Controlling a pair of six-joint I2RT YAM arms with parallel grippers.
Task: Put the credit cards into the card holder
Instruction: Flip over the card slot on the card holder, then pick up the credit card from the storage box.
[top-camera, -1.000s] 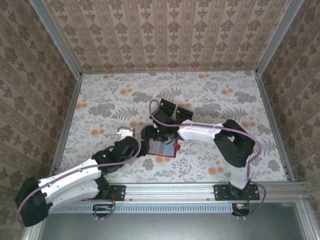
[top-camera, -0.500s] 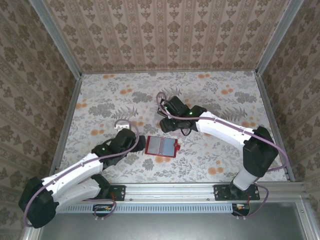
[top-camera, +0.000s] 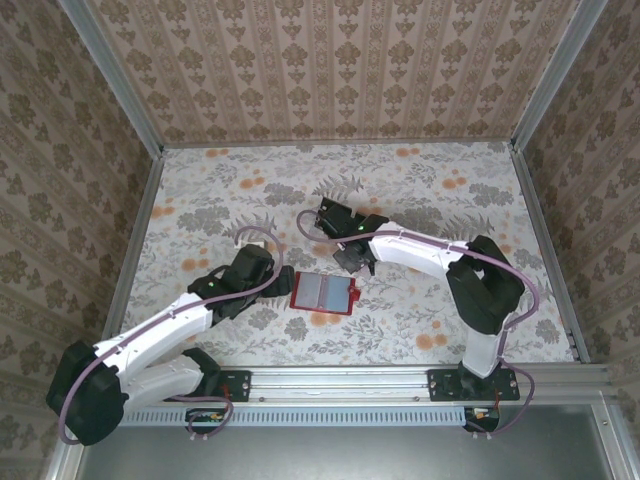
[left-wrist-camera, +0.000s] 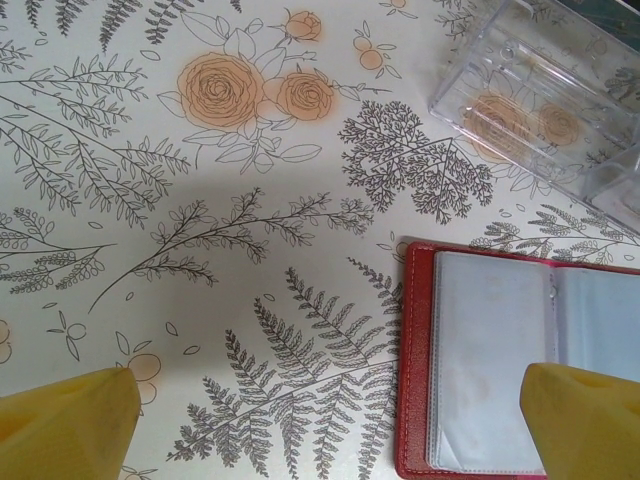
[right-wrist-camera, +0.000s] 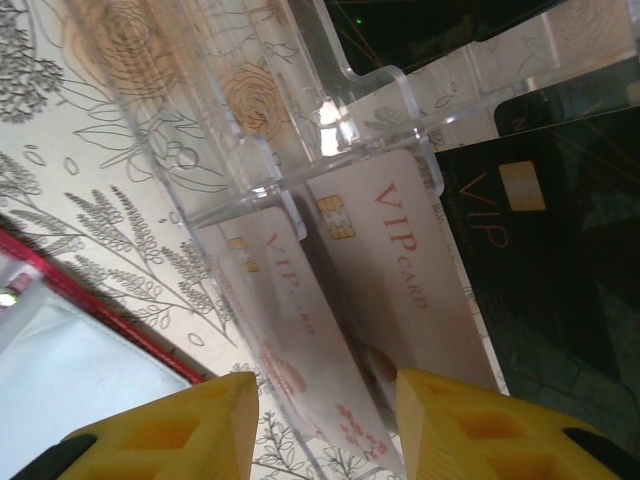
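The card holder (top-camera: 322, 293) lies open on the table, red-edged with greyish pockets (left-wrist-camera: 490, 370). My left gripper (left-wrist-camera: 325, 430) hovers open just left of it (top-camera: 274, 283), empty, its right fingertip (left-wrist-camera: 590, 420) over the left pocket. Behind the holder stands a clear acrylic rack (right-wrist-camera: 200, 110) with the credit cards leaning in it: two pale pinkish VIP cards (right-wrist-camera: 400, 260) (right-wrist-camera: 275, 300) and a black one (right-wrist-camera: 545, 260). My right gripper (right-wrist-camera: 320, 440) is low over the rack (top-camera: 351, 257). Its yellow fingertips (right-wrist-camera: 170, 430) straddle the lower ends of the pale cards, apart, not touching them.
The clear rack also shows at the upper right of the left wrist view (left-wrist-camera: 530, 85), just beyond the holder. The floral tabletop (top-camera: 450, 200) is walled by patterned panels on three sides, with a metal rail (top-camera: 350, 380) along the near edge.
The right gripper left the card holder, went back to the rack and came in over the pale cards, jaws narrowing. The left gripper stayed beside the holder, still wide open.
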